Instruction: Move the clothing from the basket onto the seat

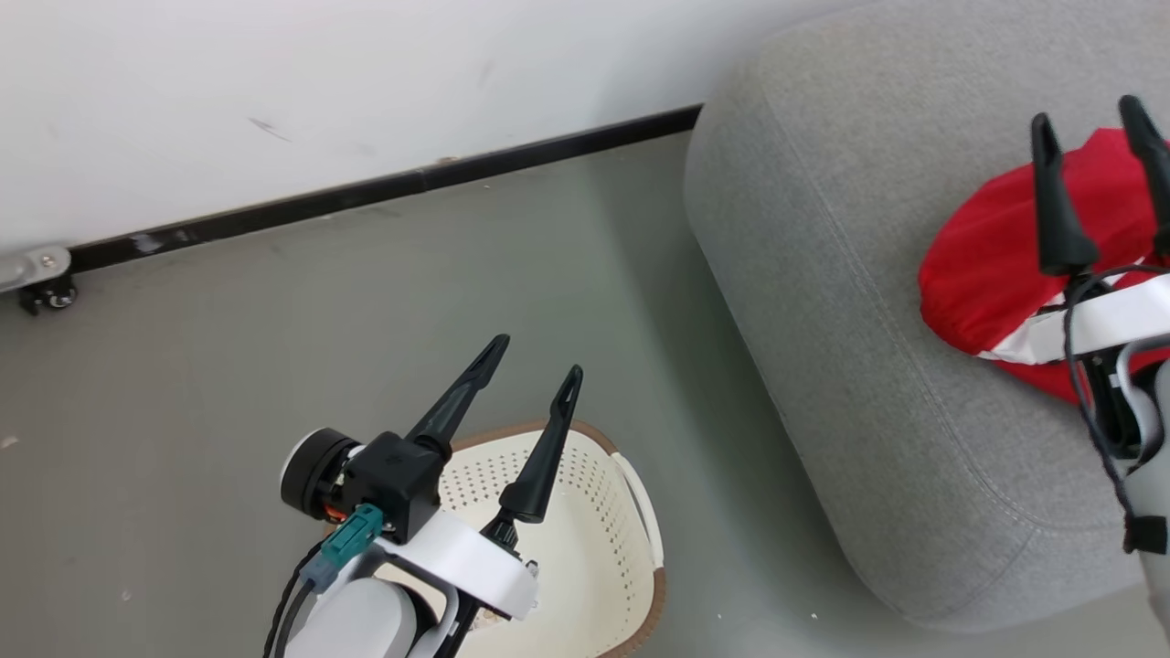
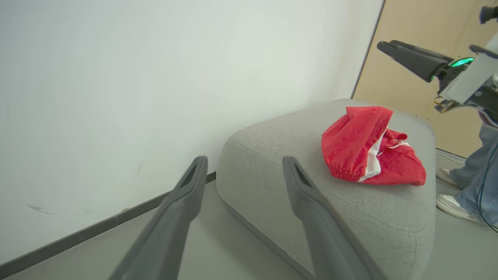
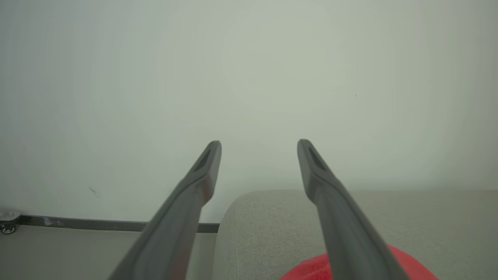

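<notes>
Red fabric with white trim, the clothing point(image 1: 987, 265) lies bunched on top of the grey upholstered seat point(image 1: 823, 302), below the right gripper point(image 1: 1087, 111). That gripper's two dark fingers stand spread wide with nothing between them, and the left wrist view shows them raised clear of the cloth. In the right wrist view the garment's edge shows just under the right-hand finger, and the pale wall point(image 3: 249, 77) lies beyond the fingertips. The left gripper point(image 1: 537, 356) is likewise fully spread and holds nothing. It hangs above the basket point(image 1: 594, 548), fingers pointing past the brown rim toward the grey floor point(image 1: 228, 366) and the dark baseboard point(image 1: 366, 192). Below it the basket's perforated cream wall and one side handle point(image 1: 640, 498) show, and the forearm covers part of the inside. From the left gripper the seat is ahead and to the right, with the clothing on the cushion's far part, well apart from the fingertips. Right of the clothing in that view, a person's legs point(image 2: 474, 171) in blue jeans and pale shoes stand on the floor beside the seat.
</notes>
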`<state>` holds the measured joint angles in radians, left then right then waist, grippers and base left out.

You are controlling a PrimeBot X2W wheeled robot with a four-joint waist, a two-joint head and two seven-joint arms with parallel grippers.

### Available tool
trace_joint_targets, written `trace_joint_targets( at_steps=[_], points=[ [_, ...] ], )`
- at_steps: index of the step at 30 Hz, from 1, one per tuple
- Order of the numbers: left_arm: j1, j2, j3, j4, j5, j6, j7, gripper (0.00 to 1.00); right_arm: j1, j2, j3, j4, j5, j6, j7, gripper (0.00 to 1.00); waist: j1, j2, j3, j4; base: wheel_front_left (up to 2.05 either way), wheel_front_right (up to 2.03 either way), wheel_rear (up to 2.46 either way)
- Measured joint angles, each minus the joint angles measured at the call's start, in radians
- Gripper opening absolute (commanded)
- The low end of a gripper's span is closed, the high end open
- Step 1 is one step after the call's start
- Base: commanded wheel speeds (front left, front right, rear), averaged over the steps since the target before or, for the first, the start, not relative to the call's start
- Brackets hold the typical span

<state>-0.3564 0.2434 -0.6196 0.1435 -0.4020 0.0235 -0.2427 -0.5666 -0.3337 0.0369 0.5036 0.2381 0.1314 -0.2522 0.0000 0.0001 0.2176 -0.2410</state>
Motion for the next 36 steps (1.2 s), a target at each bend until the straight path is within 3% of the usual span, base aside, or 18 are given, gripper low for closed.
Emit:
trace_joint_targets(
  at_steps=[14,36],
  points=[
    [0.099,-0.007,0.114,0.046,-0.039,0.077,-0.004,1.00,0.120,0.115,0.047,-0.030,-0.028,0.000,0.000,1.00,0.0000,0.0000,-0.080,0.106,0.00,0.00,0.00],
    [0.212,-0.006,0.247,0.102,-0.036,0.185,-0.010,1.00,0.326,0.245,0.003,-0.080,-0.090,0.000,0.001,1.00,0.0000,0.0000,-0.182,0.201,0.00,0.00,0.00]
  ],
)
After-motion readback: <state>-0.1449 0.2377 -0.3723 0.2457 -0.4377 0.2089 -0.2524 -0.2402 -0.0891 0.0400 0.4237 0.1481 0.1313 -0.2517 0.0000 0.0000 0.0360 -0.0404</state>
